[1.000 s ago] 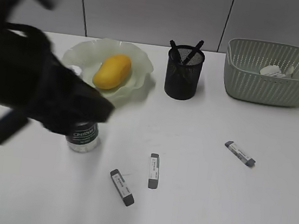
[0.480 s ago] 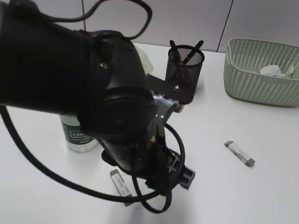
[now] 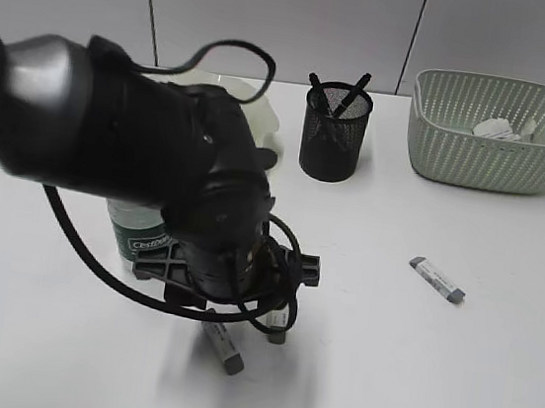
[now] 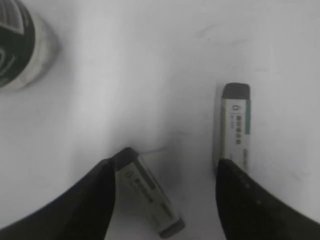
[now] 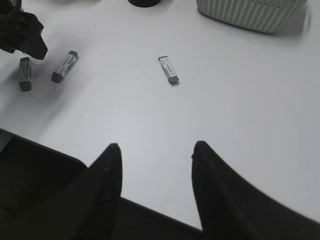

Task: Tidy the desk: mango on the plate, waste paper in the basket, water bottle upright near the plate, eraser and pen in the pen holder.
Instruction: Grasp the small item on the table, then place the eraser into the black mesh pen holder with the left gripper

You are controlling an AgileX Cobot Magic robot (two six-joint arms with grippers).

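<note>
While your left gripper (image 4: 165, 175) stood wide open, empty, over two erasers (image 4: 147, 192), its arm (image 3: 158, 160) hid the plate.

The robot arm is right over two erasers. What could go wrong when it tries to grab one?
The left tool hangs open over two erasers lying close together, so it might pinch both or knock one askew. The water bottle stands right beside the arm, so a swing could tip it over.
</note>
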